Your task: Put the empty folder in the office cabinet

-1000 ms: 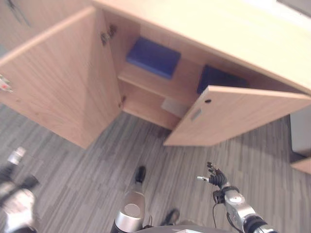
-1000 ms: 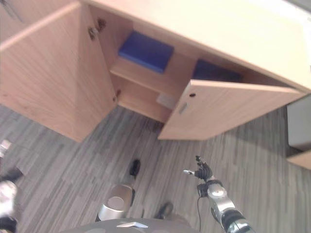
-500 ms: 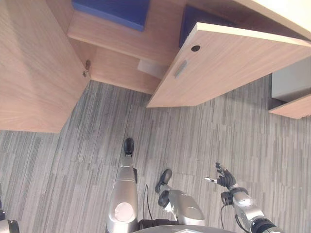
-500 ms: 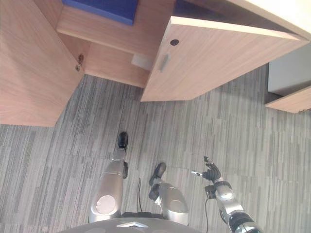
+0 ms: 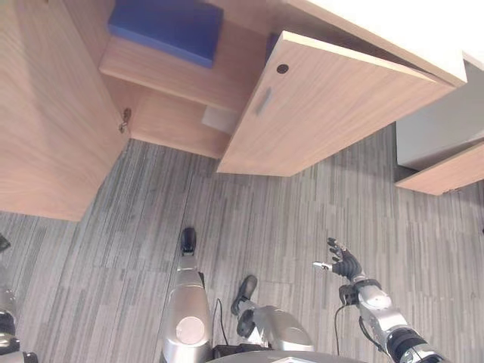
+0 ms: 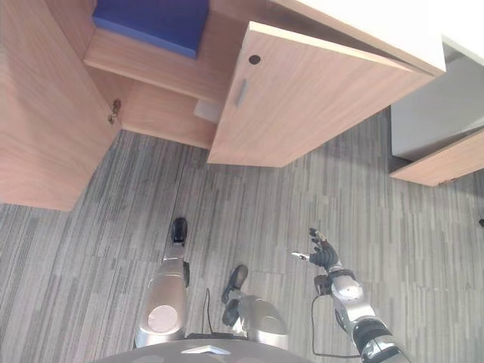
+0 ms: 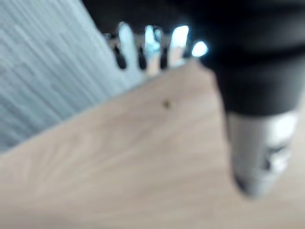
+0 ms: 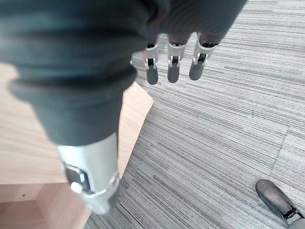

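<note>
A blue folder (image 5: pixel 166 29) lies flat on the upper shelf of the open wooden office cabinet (image 5: pixel 189 83). Part of a second dark blue thing (image 5: pixel 270 45) shows behind the half-open right door (image 5: pixel 325 113). My right hand (image 5: pixel 344 265) hangs low over the carpet at the right, fingers (image 8: pixel 174 62) straight, holding nothing. In the left wrist view my left hand (image 7: pixel 151 43) is blurred, with straight fingers close to a wooden panel (image 7: pixel 119 162) and nothing in it.
The cabinet's left door (image 5: pixel 45 128) stands wide open at the left. A pale sheet (image 5: pixel 219 119) lies on the lower shelf. A grey unit (image 5: pixel 435 132) with a wooden edge stands at the right. Grey striped carpet (image 5: pixel 302 219) covers the floor.
The camera has tilted down and shifted, so the cabinet sits higher in the picture. My right hand stays low at the right, still open. My left hand has slipped to the view's left edge.
</note>
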Tool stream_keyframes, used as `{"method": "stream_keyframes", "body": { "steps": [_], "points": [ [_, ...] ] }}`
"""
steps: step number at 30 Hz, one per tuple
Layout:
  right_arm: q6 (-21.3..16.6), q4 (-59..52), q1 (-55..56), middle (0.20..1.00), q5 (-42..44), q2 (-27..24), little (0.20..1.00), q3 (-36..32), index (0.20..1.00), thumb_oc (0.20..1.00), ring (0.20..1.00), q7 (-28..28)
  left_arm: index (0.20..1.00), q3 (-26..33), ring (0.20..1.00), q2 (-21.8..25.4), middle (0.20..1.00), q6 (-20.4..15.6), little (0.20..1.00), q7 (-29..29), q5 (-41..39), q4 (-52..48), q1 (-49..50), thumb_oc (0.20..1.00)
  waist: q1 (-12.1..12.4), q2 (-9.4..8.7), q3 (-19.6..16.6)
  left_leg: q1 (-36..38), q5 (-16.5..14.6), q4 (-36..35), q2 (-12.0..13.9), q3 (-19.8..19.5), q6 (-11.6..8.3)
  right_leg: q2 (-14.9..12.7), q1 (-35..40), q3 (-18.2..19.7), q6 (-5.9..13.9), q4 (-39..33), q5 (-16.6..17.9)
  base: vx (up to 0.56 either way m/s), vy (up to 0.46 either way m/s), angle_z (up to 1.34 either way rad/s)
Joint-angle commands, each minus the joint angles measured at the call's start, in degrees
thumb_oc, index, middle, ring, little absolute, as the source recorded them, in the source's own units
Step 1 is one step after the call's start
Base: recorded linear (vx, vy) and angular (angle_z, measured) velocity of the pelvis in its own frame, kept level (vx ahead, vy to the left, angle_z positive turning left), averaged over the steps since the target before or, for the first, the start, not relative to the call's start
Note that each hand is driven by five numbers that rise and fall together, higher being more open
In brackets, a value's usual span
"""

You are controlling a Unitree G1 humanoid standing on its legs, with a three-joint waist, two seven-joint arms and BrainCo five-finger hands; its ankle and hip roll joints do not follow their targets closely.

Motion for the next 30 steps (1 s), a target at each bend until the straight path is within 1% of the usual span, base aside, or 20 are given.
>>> {"method": "stream_keyframes", "body": {
  "steps": [1,2,3,4,5,6,10,12,14,18,20,21,22,23,26,30],
  "points": [
    [-0.24,-0.75,1.58,1.000,0.96,-4.45,1.000,-2.60,1.000,1.000,1.000,0.40,1.000,-7.41,1.000,-4.00,1.000,-3.07,1.000,-4.77,0.92,1.04,-0.33,1.000,-1.97,6.59,-5.42,12.72,-12.56,-6.69,0.71,2.31,-1.19,-1.58,-2.69,2.42,2.44,6.62,-1.98,0.00,0.010,-0.05],
    [-0.15,-0.83,1.86,1.000,0.51,-4.34,1.000,-2.69,1.000,1.000,1.000,0.15,1.000,-8.09,1.000,-4.84,1.000,-3.30,1.000,-4.73,1.19,1.08,-0.33,1.000,-2.38,6.90,-5.74,12.98,-12.52,-6.79,0.60,2.37,-1.21,-1.55,-2.71,2.64,2.36,6.58,-2.01,-0.06,0.025,-0.04],
    [-0.30,-0.75,2.25,1.000,0.23,-4.31,1.000,-2.89,1.000,1.000,1.000,-0.38,1.000,-9.12,1.000,-5.91,1.000,-3.55,1.000,-4.82,1.11,1.10,-0.48,1.000,-2.89,7.42,-6.09,12.60,-11.47,-6.53,0.53,3.09,-0.98,-1.60,-3.28,2.44,1.76,6.42,-1.18,0.00,0.020,-0.08],
    [-0.33,-0.66,2.43,1.000,0.43,-4.30,1.000,-2.89,1.000,1.000,1.000,-0.65,1.000,-9.42,1.000,-6.18,1.000,-3.67,1.000,-4.97,1.15,1.15,-0.44,1.000,-3.09,7.61,-6.41,13.36,-12.40,-6.83,0.44,2.55,-1.28,-1.53,-2.82,3.04,2.17,6.51,-2.00,-0.07,0.016,-0.17],
    [-0.33,-0.55,2.64,1.000,0.20,-4.20,1.000,-3.09,1.000,1.000,1.000,-1.41,1.000,-10.30,1.000,-7.17,1.000,-3.88,1.000,-4.82,1.26,1.19,-0.62,1.000,-3.54,8.12,-6.64,12.91,-11.46,-6.46,0.41,3.24,-1.10,-1.59,-3.32,2.85,1.56,6.33,-1.22,-0.01,0.025,-0.18],
    [-0.34,-0.51,3.00,1.000,0.15,-4.30,1.000,-3.74,1.000,1.000,1.000,-2.18,1.000,-11.20,1.000,-8.25,1.000,-3.75,1.000,-4.95,0.89,1.12,-0.68,1.000,-4.20,8.85,-7.19,13.27,-11.49,-6.44,0.24,3.36,-1.17,-1.61,-3.25,3.23,1.42,6.22,-1.32,-0.07,0.027,-0.15],
    [-0.58,-0.48,3.92,1.000,-0.11,-4.29,1.000,-5.02,1.000,1.000,1.000,-3.47,1.000,-13.04,1.000,-11.13,1.000,-2.73,1.000,-6.96,0.66,1.21,-0.25,1.000,-5.56,10.48,-8.60,14.37,-11.36,-6.63,-0.04,3.78,-1.38,-1.57,-2.77,4.04,1.15,5.84,-1.53,0.01,0.021,-0.24],
    [-0.47,-0.57,4.57,1.000,-0.09,-4.30,1.000,-5.65,1.000,1.000,1.000,-4.29,1.000,-14.32,1.000,-13.13,1.000,-2.39,1.000,-6.86,-0.49,1.39,0.18,1.000,-6.23,11.33,-9.43,14.92,-11.34,-6.72,-0.29,4.05,-1.45,-1.60,-2.40,4.47,1.05,5.45,-1.54,0.04,0.026,-0.10],
    [-0.32,-0.32,5.16,1.000,0.27,-4.36,1.000,-6.40,1.000,1.000,1.000,-4.71,1.000,-15.38,1.000,-14.92,1.000,-1.91,1.000,-8.81,0.45,2.09,0.57,1.000,-6.93,12.06,-10.32,15.49,-11.30,-6.76,-0.40,4.42,-1.56,-1.60,-2.01,4.85,0.93,5.13,-1.59,0.06,0.025,-0.24],
    [0.68,-0.62,6.35,1.000,-0.49,-3.96,1.000,-7.83,1.000,1.000,1.000,-4.90,1.000,-18.12,1.000,-18.63,1.000,-1.07,1.000,-9.42,1.53,2.32,1.23,1.000,-8.76,13.13,-12.10,16.96,-11.22,-7.05,-0.59,5.66,-1.81,-1.57,-1.34,5.79,0.71,4.66,-1.62,0.08,0.028,-0.31],
    [1.25,-0.87,6.90,1.000,-0.77,-3.85,1.000,-8.23,1.000,1.000,1.000,-5.12,1.000,-19.12,1.000,-19.61,1.000,0.07,1.000,-9.52,2.24,2.42,0.95,1.000,-9.84,13.62,-12.90,17.64,-11.25,-7.10,-0.64,6.44,-1.90,-1.62,-1.13,6.27,0.64,4.55,-1.63,0.07,0.022,-0.08],
    [1.25,-0.87,6.90,1.000,-0.77,-3.85,1.000,-8.23,1.000,1.000,1.000,-5.12,1.000,-19.12,1.000,-19.61,1.000,0.07,1.000,-9.52,2.24,2.42,0.95,1.000,-9.84,13.62,-12.90,17.64,-11.25,-7.10,-0.64,6.44,-1.90,-1.62,-1.13,6.27,0.64,4.55,-1.63,0.06,0.012,-0.22],
    [1.43,-0.80,7.13,1.000,-1.13,-3.83,1.000,-8.33,1.000,1.000,1.000,-5.14,1.000,-19.56,1.000,-20.19,1.000,0.89,1.000,-8.90,2.65,2.56,0.88,1.000,-10.29,13.86,-13.28,17.98,-11.29,-7.10,-0.67,6.75,-1.91,-1.64,-0.94,6.46,0.62,4.51,-1.67,0.08,0.029,-0.54],
    [1.75,-0.92,7.52,1.000,-1.80,-3.80,1.000,-8.56,1.000,1.000,1.000,-5.08,1.000,-20.20,1.000,-20.73,1.000,1.16,1.000,-8.63,1.82,2.93,0.54,1.000,-11.13,14.23,-13.78,18.53,-11.41,-7.11,-0.73,7.27,-1.89,-1.67,-0.77,6.83,0.60,4.54,-1.73,0.10,0.040,-0.65],
    [1.63,-0.14,7.94,1.000,-2.67,-3.92,1.000,-8.37,1.000,1.000,1.000,-4.83,1.000,-21.13,1.000,-21.01,1.000,0.81,1.000,-8.06,1.86,3.96,-0.80,1.000,-12.63,14.87,-14.59,19.69,-11.73,-7.23,-0.80,8.29,-1.83,-1.73,-0.34,7.37,0.63,4.43,-1.80,0.09,0.042,-0.42],
    [2.11,0.07,8.59,1.000,-3.95,-4.12,1.000,-8.06,1.000,1.000,1.000,-4.34,1.000,-21.74,1.000,-20.56,1.000,1.22,1.000,-6.31,2.57,4.68,-3.17,1.000,-14.36,15.57,-15.47,21.12,-12.08,-7.57,-1.04,9.36,-1.77,-1.92,0.32,7.94,0.89,4.08,-1.67,0.08,0.031,-0.15]
  ]
}}
